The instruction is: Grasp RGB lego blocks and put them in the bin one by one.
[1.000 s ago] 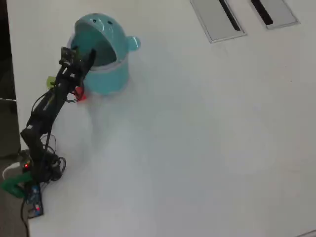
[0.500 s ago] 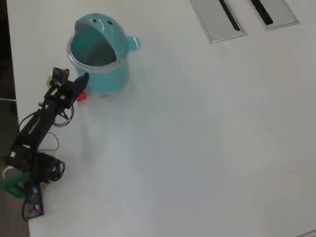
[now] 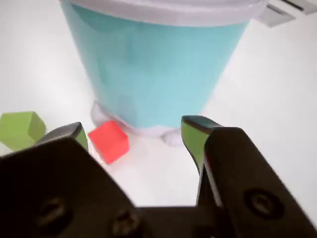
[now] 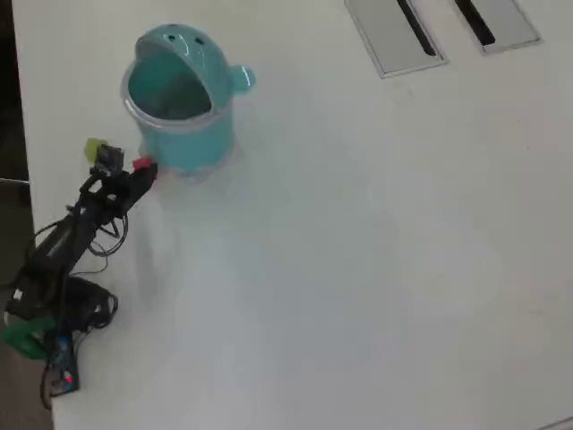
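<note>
I had the gripper (image 3: 133, 130) low over the table (image 4: 376, 251) with its jaws spread wide and nothing between them, so I judged this to be the approach for the next pickup rather than a carry. In the wrist view the red block (image 3: 109, 141) sat on the table just in front of the open jaws, nearer the left fingertip than the right, and close against the foot of the teal bin (image 3: 153, 69). The green block (image 3: 21, 130) lay further left, outside the left finger, apart from the red one. In the overhead view the bin stood upright near the top left with its lid tipped back and its mouth open, and the arm (image 4: 76, 233) reached toward its lower left side, where both blocks showed as small dots of colour. I could not see a blue block in either view, and the inside of the bin was too dim to say what it held. My next move, as I read it, called for shifting slightly left to centre the red block between the fingers, dropping a little, then closing, while minding the bin wall just behind it.
</note>
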Controlling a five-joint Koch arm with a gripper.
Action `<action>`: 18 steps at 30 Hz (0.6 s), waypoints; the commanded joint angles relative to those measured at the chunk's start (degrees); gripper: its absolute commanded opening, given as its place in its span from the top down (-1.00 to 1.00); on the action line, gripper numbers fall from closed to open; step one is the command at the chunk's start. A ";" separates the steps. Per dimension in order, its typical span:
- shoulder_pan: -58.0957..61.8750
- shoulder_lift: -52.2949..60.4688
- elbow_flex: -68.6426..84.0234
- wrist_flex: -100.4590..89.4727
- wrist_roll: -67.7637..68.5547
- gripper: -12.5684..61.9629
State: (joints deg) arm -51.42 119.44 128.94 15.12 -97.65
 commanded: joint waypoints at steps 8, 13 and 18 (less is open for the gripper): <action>-5.71 -4.04 -2.20 -0.79 -4.22 -0.25; -8.44 -10.11 -4.31 -0.88 -7.56 -0.25; -8.17 -18.19 -9.23 -0.97 -9.23 -0.23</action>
State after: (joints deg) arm -59.41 101.25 124.80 15.03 -105.56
